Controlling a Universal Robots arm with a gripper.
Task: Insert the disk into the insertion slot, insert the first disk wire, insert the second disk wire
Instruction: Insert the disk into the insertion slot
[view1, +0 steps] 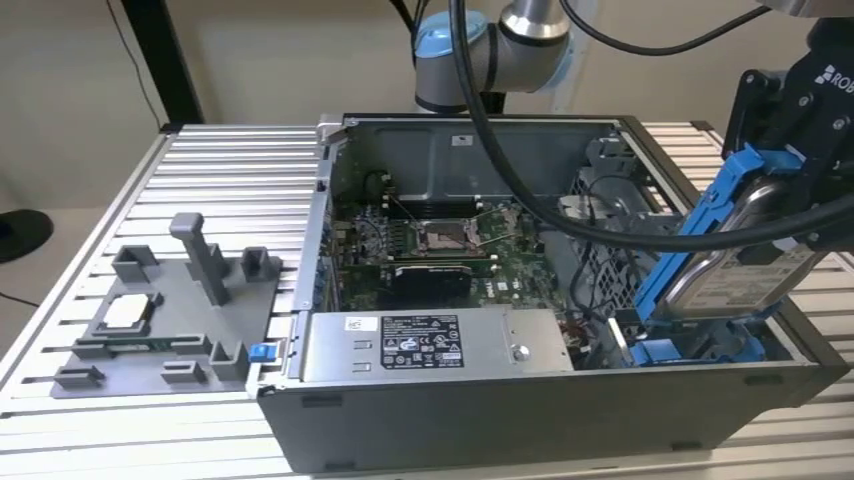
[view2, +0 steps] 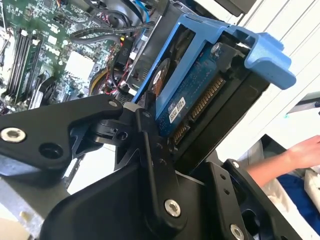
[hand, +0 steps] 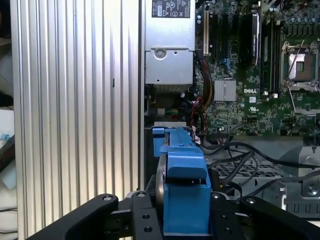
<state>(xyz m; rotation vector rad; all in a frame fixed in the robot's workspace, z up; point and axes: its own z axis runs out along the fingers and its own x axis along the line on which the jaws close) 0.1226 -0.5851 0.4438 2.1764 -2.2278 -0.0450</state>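
- the disk (view1: 738, 250) is sitting tilted between the jaws, which are gripping its blue carrier frame firmly.
- its far end is reaching down toward the insertion slot (view1: 681, 350) below the jaws, not yet seated.
- the disk-insertion step looks in hand; seating is calling for squaring the disk with the slot inside the computer case (view1: 534, 420).

Disk (view1: 742, 262): flat rectangular silver drive clipped in bright blue plastic carrier frame. Raised above open case at exterior view's right, standing steeply tilted on edge, clamped in gripper (hand: 184, 222). Lower end just above insertion slot (view1: 694, 350), not seated. Second wrist view: disk underside (view2: 192, 92) shows blue circuit board, connector row exposed. First wrist view: disk (hand: 186, 190) seen edge-on, blue frame end facing camera. Insertion slot: grey bay with bright blue fittings, in case's near corner at exterior view's right.
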